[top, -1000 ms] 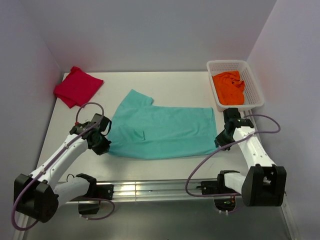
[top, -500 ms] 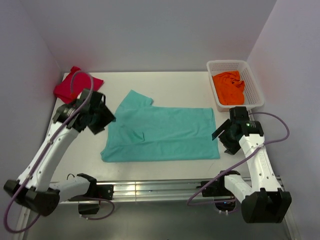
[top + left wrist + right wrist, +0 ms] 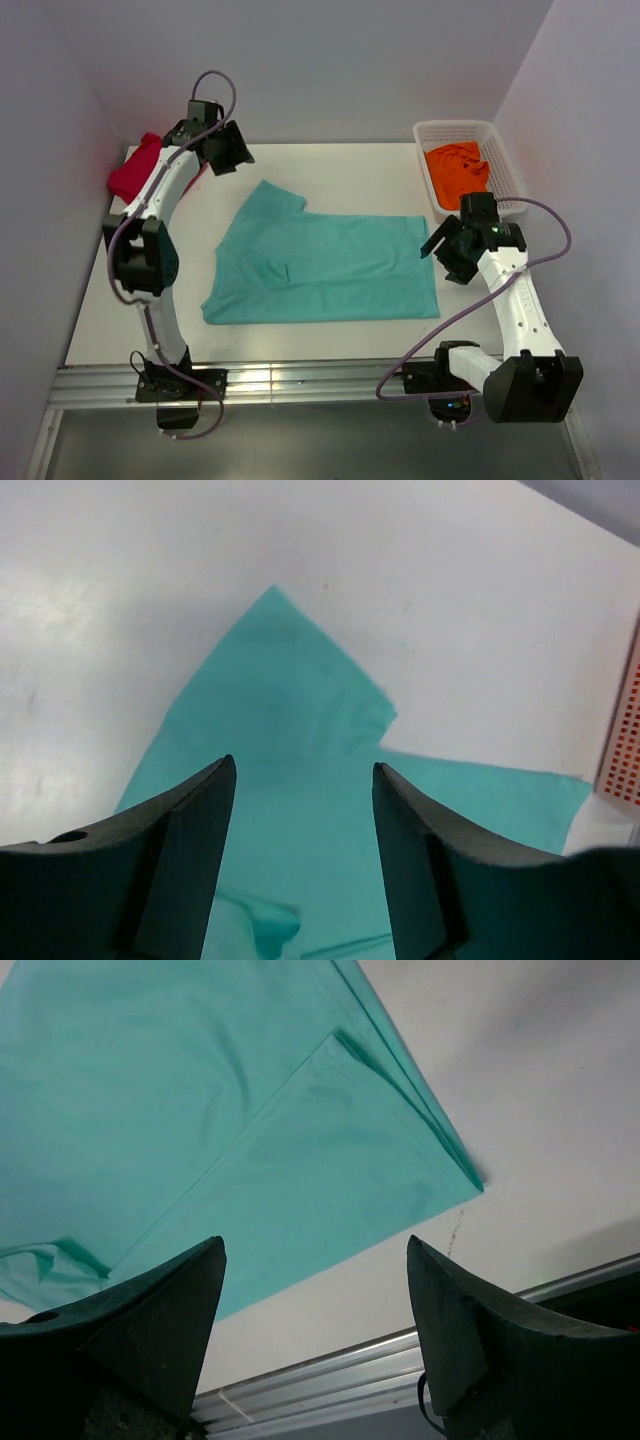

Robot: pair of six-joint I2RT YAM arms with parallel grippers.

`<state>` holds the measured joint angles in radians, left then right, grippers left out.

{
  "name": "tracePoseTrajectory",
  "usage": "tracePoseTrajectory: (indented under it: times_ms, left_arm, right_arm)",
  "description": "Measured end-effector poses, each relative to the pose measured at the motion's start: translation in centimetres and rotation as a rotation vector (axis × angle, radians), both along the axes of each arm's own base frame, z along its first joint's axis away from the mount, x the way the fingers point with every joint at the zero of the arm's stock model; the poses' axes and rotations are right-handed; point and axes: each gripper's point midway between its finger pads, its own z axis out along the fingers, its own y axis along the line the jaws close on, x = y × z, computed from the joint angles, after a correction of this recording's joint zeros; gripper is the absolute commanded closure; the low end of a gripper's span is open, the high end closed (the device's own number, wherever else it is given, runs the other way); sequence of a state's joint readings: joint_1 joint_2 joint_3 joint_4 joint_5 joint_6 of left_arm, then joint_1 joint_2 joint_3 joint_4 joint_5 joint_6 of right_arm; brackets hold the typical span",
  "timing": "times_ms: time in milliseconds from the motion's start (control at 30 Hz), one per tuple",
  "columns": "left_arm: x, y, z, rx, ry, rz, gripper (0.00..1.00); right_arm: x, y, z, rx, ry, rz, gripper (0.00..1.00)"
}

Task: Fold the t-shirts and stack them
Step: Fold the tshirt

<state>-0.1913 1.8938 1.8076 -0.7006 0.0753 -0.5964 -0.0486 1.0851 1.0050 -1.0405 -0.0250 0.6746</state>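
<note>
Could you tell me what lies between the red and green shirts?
Only bare table separates red shirt from green shirt; the left arm crosses above, top view.

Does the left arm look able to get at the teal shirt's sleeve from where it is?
Probably yes: the left pincer hangs open, the sleeve of the teal shirt lies uncovered ahead of it, and nothing stands between.
</note>
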Motion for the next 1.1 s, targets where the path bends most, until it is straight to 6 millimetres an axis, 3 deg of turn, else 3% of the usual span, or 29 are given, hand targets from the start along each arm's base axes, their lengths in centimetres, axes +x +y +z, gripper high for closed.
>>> tracePoseTrajectory:
  times_ms: [67, 200, 367, 500, 600, 833, 967, 1100]
  left_arm:
    - [3.4, -0.8, -1.4, -0.041, -0.016, -0.056, 0.39]
    - [7.9, -2.5, -4.2, -0.156, -0.041, -0.161, 0.39]
    - [11.0, -3.1, -8.9, -0.258, -0.032, -0.236, 0.39]
    - [11.3, -2.9, -12.9, -0.318, 0.018, -0.260, 0.40]
    - [11.3, -2.6, -14.3, -0.335, 0.035, -0.265, 0.40]
    - [11.5, -2.7, -14.5, -0.327, 0.004, -0.315, 0.40]
    - [10.5, -3.0, -15.9, -0.312, 0.020, -0.360, 0.41]
    - [9.7, -3.5, -16.0, -0.298, 0.011, -0.402, 0.42]
  right_arm:
    - [-0.1, 0.0, -0.3, 0.001, 0.001, 0.002, 0.20]
    - [-0.3, -0.2, -0.6, -0.008, 0.016, -0.004, 0.21]
    - [-0.8, -0.9, -1.3, -0.046, 0.067, -0.021, 0.21]
    - [-1.2, -1.1, -1.8, -0.056, 0.107, -0.036, 0.22]
    - [-1.3, -1.1, -2.1, -0.055, 0.128, -0.041, 0.22]
    - [-0.5, -1.5, -2.0, -0.068, 0.159, -0.052, 0.22]
    - [0.0, -1.5, -2.2, -0.068, 0.177, -0.051, 0.22]
    - [0.5, -1.5, -2.3, -0.068, 0.188, -0.050, 0.22]
